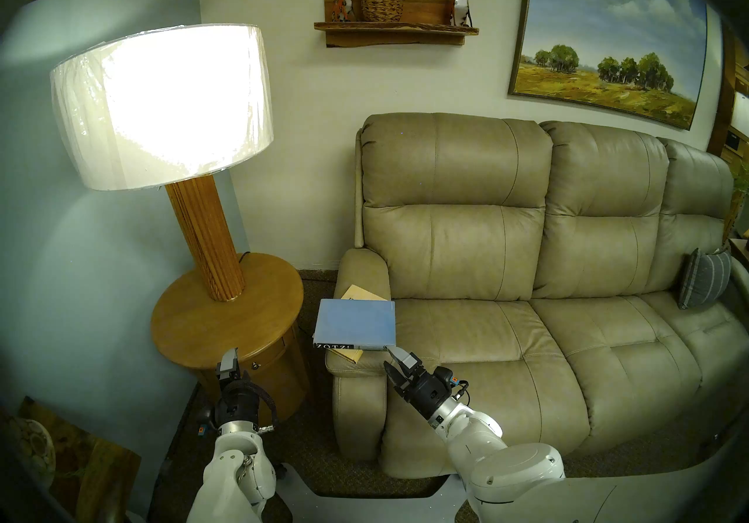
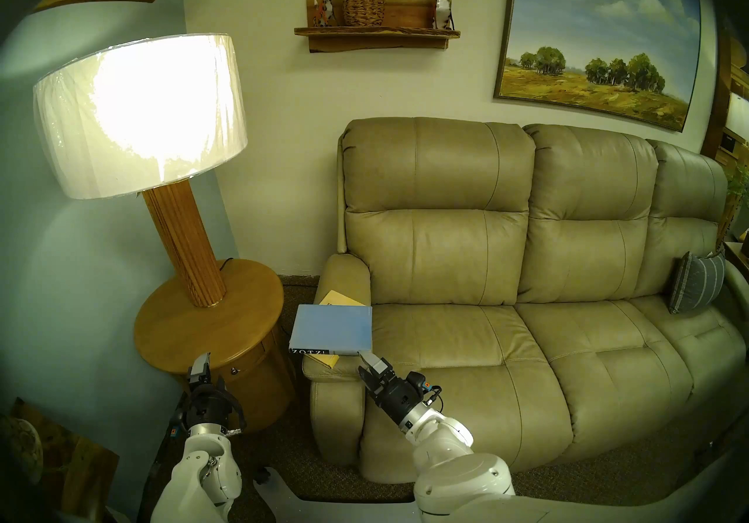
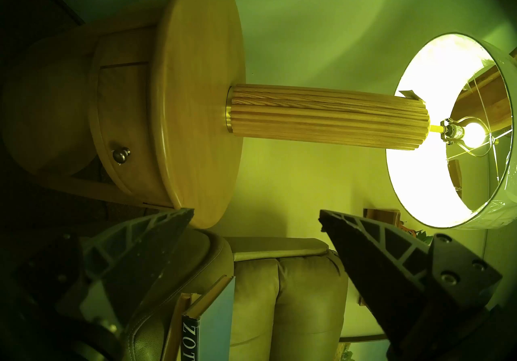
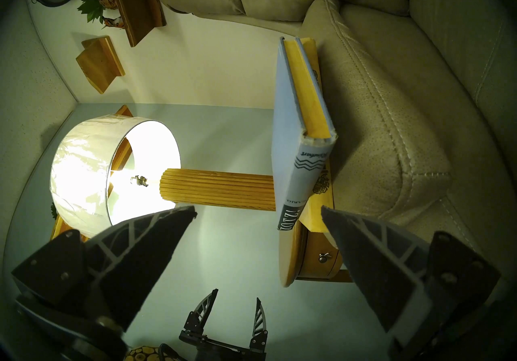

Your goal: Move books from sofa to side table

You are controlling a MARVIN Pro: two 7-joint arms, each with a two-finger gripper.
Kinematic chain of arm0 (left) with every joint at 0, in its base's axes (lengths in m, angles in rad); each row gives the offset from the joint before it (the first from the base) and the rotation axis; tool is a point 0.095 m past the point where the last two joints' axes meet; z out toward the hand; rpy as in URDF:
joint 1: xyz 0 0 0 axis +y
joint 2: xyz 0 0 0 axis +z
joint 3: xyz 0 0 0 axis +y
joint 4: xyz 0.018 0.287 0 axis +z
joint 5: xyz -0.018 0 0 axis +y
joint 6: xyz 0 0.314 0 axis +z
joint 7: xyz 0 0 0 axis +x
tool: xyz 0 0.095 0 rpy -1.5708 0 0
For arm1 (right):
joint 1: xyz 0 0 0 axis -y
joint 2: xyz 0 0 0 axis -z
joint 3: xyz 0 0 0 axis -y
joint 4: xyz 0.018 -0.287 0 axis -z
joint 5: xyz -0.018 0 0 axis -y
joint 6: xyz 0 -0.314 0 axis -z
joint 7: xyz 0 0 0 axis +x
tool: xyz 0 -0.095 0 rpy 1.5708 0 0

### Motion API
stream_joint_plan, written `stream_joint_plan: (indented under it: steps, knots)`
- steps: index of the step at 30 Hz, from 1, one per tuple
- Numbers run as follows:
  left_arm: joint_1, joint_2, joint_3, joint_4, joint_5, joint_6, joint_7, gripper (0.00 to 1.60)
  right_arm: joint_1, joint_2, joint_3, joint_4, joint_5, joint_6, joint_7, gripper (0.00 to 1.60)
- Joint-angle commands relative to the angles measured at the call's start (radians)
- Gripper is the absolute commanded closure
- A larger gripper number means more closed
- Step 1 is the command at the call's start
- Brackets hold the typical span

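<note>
Beside the blue book (image 1: 355, 323), right end effector (image 1: 395, 364) gapes; left end effector (image 3: 256, 219) gapes too

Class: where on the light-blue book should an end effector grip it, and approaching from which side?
Probably grip the light-blue book at its corner overhanging the seat side of the sofa arm, from the right. It lies flat on the yellow book, and the open right end effector is nearest.
</note>
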Motion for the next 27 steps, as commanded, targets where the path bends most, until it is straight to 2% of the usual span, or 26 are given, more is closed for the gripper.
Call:
stream_joint_plan:
  steps: [1,4,12,19,27]
  knots:
    - [-0.001,-0.002,0.0,-0.014,0.0,0.0,-0.006,0.0,0.027,0.019,-0.001,0.046,0.005,-0.004,-0.008,0.0]
    - [-0.001,-0.003,-0.001,-0.014,0.002,0.001,-0.006,0.0,0.041,0.013,-0.001,0.048,0.005,-0.005,-0.024,0.0]
    - [-0.002,-0.005,-0.003,-0.014,0.004,0.003,-0.006,0.0,0.086,0.034,-0.001,0.128,0.019,-0.041,-0.127,0.0]
    - [-0.002,-0.008,-0.005,-0.013,0.007,0.005,-0.005,0.0,0.109,0.062,-0.001,0.191,0.043,-0.098,-0.163,0.0]
    - [-0.003,-0.01,-0.008,-0.012,0.009,0.008,-0.005,0.0,0.157,0.09,-0.001,0.249,0.072,-0.126,-0.275,0.0]
